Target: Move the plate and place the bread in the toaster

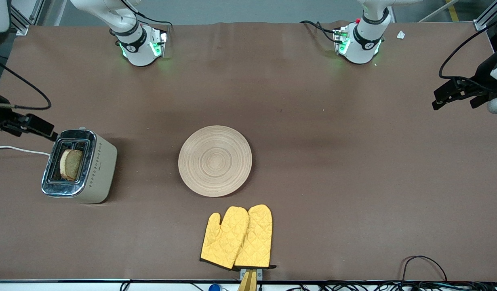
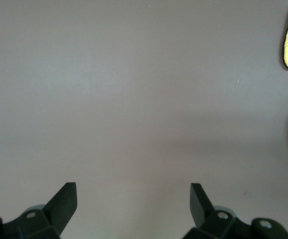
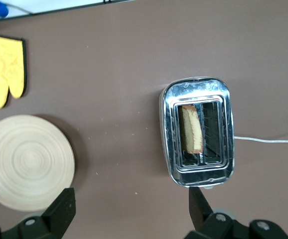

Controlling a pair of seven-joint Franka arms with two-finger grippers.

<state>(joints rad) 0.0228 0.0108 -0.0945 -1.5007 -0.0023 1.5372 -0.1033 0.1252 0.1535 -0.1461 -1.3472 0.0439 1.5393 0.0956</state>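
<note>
Nearest the front camera lie two yellow quilted oven mitts [image 1: 237, 237], side by side and overlapping, with dark trim at the cuffs. Farther back, near the middle of the brown table [image 1: 353, 182], rests one round plate [image 1: 215, 160] of pale wood with concentric ring grooves; it carries nothing. Toward the right arm's end of the table stands one cream-beige toaster [image 1: 79, 166] with a chrome top, two slots and a diamond pattern on its side (a white cord [image 1: 18, 150] leads off from it). One slice of brownish bread [image 1: 70, 164] with a darker crust stands on edge in one slot, its top protruding; the second slot holds nothing. The right gripper [image 3: 132, 206] hangs above the table between toaster and plate, fingers spread, grasping nothing. The left gripper [image 2: 133, 201] hangs over bare table at the left arm's end, fingers likewise spread and unloaded.
</note>
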